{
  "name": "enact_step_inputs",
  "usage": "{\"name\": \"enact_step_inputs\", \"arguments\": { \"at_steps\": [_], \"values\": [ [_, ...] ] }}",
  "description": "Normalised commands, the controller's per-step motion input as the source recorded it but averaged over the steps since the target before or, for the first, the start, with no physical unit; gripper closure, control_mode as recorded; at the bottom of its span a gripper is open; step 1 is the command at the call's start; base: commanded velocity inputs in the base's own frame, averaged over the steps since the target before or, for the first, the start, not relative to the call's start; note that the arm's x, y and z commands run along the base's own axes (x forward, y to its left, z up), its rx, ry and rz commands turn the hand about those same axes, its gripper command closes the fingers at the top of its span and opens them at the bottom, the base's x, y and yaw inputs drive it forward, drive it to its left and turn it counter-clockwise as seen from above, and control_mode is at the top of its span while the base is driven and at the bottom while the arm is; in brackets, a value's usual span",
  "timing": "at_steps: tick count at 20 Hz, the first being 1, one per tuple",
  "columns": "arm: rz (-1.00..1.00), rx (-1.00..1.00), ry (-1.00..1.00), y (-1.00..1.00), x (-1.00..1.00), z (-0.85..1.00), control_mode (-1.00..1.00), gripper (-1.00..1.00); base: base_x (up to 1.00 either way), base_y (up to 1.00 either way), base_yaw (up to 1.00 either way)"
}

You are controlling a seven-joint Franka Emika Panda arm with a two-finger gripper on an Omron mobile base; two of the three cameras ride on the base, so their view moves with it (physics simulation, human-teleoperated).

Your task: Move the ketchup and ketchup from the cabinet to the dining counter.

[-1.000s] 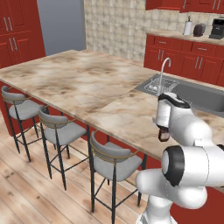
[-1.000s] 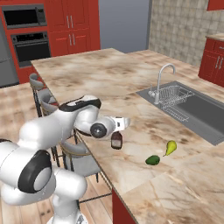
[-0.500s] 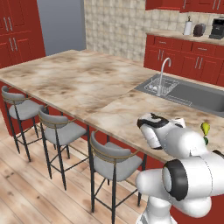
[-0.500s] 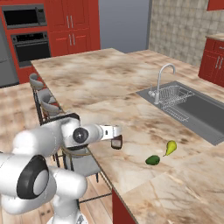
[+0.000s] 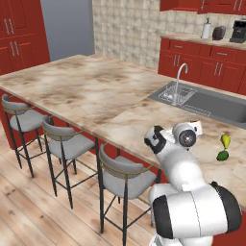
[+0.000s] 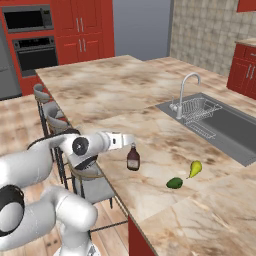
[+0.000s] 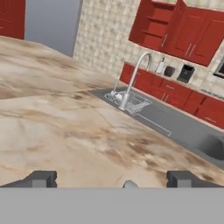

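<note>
Gripper (image 6: 131,140) open to full width, holding nothing; my fingertips (image 7: 41,178) stand well apart low in the hand view with the tip of the bottle's grey cap showing between them. Change over the last second: my hand was down over the ketchup bottle (image 6: 133,158) at the near edge of the dining counter (image 6: 107,97); it has since drawn back and now sits just left of and slightly above the bottle's cap, apart from it. Bottle stands upright on its own, not tipped by the withdrawal. In the left base view my arm blocks the bottle, so I take its position from the right base view alone. Judgement: this bottle is delivered and released, so one of the two is done. Second bottle not identified on the counter here. An open cabinet (image 7: 154,24) with red shelves shows far across the room in the hand view, above the back worktop; contents too small to read. Other items: pear (image 6: 195,168) and avocado (image 6: 174,183) lie right of the bottle, near it but apart; sink (image 6: 223,125) and tap (image 6: 185,91) further right. Next step, as I judge it, is the return trip to the cabinet.
</note>
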Motion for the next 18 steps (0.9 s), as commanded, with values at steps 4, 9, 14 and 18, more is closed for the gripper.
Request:
{"name": "enact_step_inputs", "arguments": {
  "at_steps": [4,9,14,18],
  "values": [
    [0.0,0.07,0.14,0.0,-0.36,0.73,-1.0,-1.0,0.0,0.0,0.0],
    [0.0,0.08,0.24,0.0,-0.38,0.71,-1.0,-1.0,0.0,0.0,0.0],
    [0.0,0.13,0.3,0.0,-0.44,0.6,-1.0,-1.0,0.0,0.0,0.0],
    [0.0,0.07,0.23,0.1,-0.59,0.28,-1.0,-1.0,0.0,0.0,0.0]
  ]
}}
